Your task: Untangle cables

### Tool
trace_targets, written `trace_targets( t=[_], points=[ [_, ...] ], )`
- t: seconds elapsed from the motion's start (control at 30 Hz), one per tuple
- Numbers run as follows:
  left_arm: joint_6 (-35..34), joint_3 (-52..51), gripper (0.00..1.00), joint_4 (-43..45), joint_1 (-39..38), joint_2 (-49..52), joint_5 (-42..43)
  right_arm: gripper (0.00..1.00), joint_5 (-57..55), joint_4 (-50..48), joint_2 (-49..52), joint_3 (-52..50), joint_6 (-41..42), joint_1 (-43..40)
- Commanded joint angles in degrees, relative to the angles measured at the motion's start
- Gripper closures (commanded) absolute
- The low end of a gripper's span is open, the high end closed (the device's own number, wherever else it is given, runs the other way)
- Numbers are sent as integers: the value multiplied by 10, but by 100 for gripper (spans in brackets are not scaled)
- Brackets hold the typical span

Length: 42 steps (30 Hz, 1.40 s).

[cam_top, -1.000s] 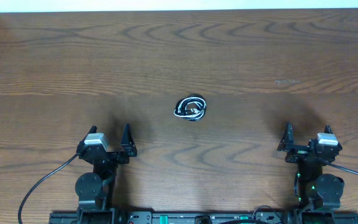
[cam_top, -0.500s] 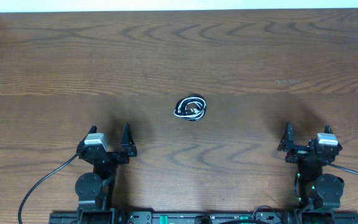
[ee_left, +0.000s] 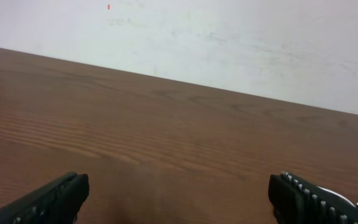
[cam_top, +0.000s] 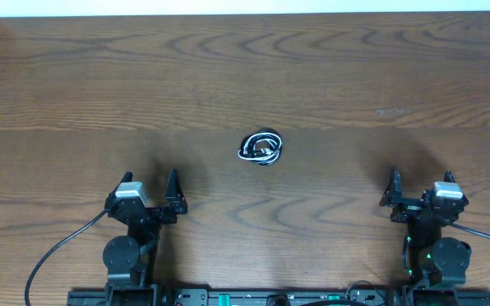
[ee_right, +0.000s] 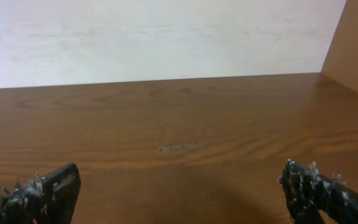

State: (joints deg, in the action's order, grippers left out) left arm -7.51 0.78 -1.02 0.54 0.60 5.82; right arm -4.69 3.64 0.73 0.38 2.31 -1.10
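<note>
The cables (cam_top: 261,147) lie knotted in a small black and white bundle on the wooden table (cam_top: 245,76), near its middle. My left gripper (cam_top: 151,189) is open and empty at the near left, well apart from the bundle. My right gripper (cam_top: 419,183) is open and empty at the near right, also far from it. In the left wrist view the gripper (ee_left: 178,193) shows two spread fingertips over bare wood. In the right wrist view the gripper (ee_right: 182,186) shows the same. The bundle is partly in view at the lower right of the left wrist view.
A white wall (ee_left: 229,37) rises behind the table's far edge. A wooden side panel (ee_right: 353,43) stands at the right end. Thick black arm cables (cam_top: 54,255) trail at the near left. A faint scuff (ee_right: 179,147) marks the wood.
</note>
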Motion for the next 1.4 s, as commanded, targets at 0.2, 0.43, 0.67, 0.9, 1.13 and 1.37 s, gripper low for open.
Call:
trace_targets(
  t=[0.2, 0.43, 0.67, 0.9, 1.13, 1.37],
  points=[
    [-1, -5, 2, -25, 0, -4, 10, 1, 3, 2, -4, -1, -9, -4],
    [-1, -5, 2, -25, 0, -4, 10, 1, 3, 2, -4, -1, -9, -4],
    [-1, -5, 2, -25, 0, -4, 10, 1, 3, 2, -4, -1, -9, -4],
    [-1, -5, 2, -25, 0, -4, 10, 1, 3, 2, -4, -1, -9, -4],
    [-1, -5, 2, -25, 0, -4, 10, 1, 3, 2, -4, -1, -9, -4],
    [-1, -5, 2, -25, 0, -4, 10, 1, 3, 2, -4, -1, -9, -4]
  ],
)
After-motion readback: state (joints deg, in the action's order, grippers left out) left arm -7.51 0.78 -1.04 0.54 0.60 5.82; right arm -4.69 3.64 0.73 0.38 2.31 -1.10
